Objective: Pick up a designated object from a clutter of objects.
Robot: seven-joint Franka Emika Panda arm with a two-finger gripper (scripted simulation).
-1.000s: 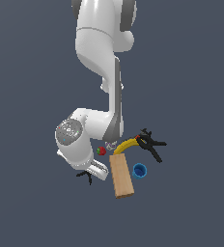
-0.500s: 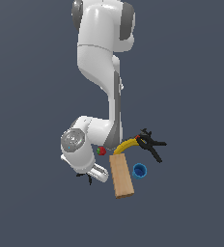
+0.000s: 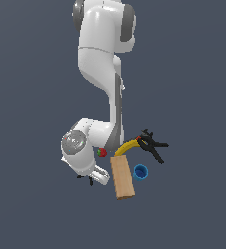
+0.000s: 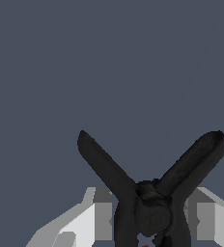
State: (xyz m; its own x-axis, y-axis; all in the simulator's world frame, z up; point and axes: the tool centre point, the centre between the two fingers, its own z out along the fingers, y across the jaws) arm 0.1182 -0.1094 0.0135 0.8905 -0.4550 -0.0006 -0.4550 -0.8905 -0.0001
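The end effector [image 4: 150, 219] straddles the small black clamp [image 4: 152, 193], fingers [image 4: 97, 214] either side, apparently not yet clenched; closing, then lifting, looks next.

Flat, even light fills both renders, dim against the slate-grey ground. The white arm [image 3: 103, 58] carries soft highlights on its upper shells and shaded undersides. No cast shadows lie beneath it. Edges look slightly jagged.
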